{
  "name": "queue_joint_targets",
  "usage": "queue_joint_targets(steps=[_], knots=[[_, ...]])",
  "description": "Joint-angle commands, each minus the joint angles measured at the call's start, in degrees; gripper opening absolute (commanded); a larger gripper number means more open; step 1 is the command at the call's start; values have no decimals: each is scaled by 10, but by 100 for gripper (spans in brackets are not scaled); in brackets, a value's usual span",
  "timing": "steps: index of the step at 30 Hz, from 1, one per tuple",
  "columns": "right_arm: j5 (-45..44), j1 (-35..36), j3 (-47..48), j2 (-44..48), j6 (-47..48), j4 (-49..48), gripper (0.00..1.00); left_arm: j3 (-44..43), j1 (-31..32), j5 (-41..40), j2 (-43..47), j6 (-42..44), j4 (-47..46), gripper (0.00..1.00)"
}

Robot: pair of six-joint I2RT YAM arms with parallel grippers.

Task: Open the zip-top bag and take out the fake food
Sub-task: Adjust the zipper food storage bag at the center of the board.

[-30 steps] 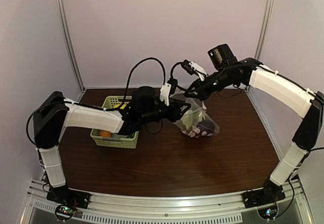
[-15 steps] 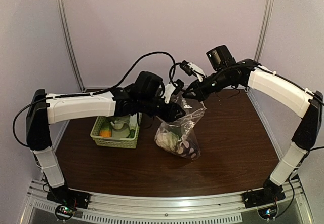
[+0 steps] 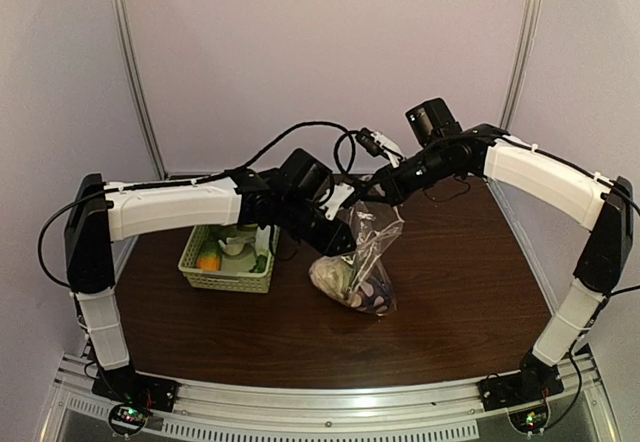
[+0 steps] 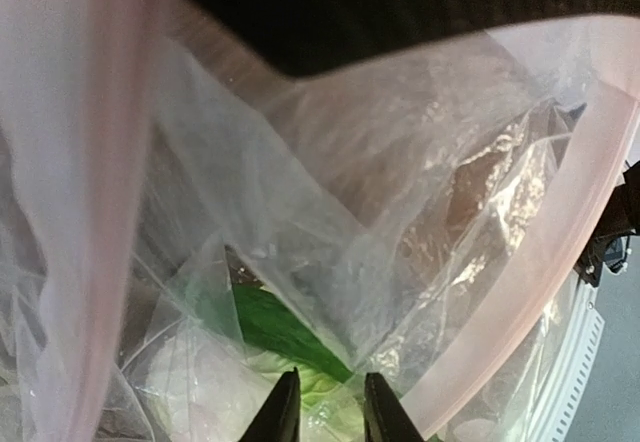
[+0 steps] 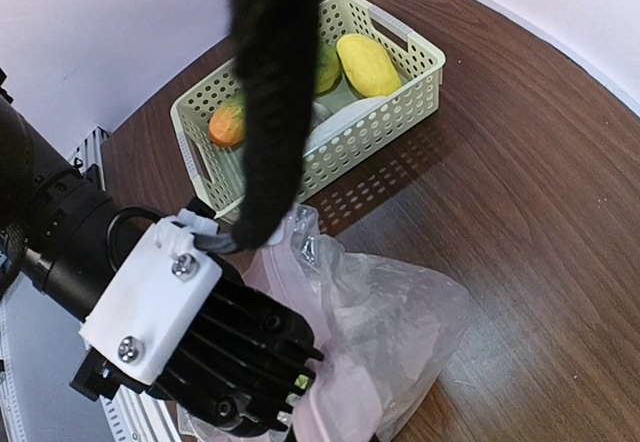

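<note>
The zip-top bag (image 3: 372, 247) stands open (fake food (image 3: 331, 277) inside).

Overhead, wrist close-ups; common: zip-top bag (image 3: 375, 242)

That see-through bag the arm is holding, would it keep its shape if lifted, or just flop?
Probably floppy: the zip-top bag hangs creased and sagging from the right hand. Likely bottom-heavy, since the fake food lumps at its low end. The glossy, crinkled film in the left wrist view looks thin, perhaps slippery.

The left wrist view crops the left gripper (image 4: 324, 387) at the bottom edge, and crinkled plastic blurs the fake food (image 4: 280, 327). From above, the zip-top bag (image 3: 375, 247) hides its fingertips.
</note>
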State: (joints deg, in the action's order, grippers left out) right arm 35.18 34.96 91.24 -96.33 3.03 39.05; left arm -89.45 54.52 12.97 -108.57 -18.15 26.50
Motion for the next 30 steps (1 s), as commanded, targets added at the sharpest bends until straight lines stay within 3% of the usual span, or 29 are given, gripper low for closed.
queue_joint_targets(steps=[1, 10, 16, 20, 22, 27, 30], knots=[[32, 6, -28, 21, -13, -40, 0, -24, -2, 52, -26, 7, 27, 24], [-4, 5, -124, 39, 3, -87, 0, 25, 16, 143, -29, -12, 10, 29], [-43, 5, -130, 66, 15, -89, 0, 41, 29, 94, -16, -19, 41, 24], [-142, -1, -78, 69, 22, -64, 0, 46, 28, 16, 19, -20, 15, 21], [-194, -12, -40, 61, 22, -47, 0, 69, 29, -10, 61, -8, -53, 24], [-275, -30, 34, 53, 19, -25, 0, 199, 30, -40, 216, 14, -365, 38], [-356, -31, 47, 61, 26, -36, 0, 206, 30, -69, 237, 39, -388, 46]])
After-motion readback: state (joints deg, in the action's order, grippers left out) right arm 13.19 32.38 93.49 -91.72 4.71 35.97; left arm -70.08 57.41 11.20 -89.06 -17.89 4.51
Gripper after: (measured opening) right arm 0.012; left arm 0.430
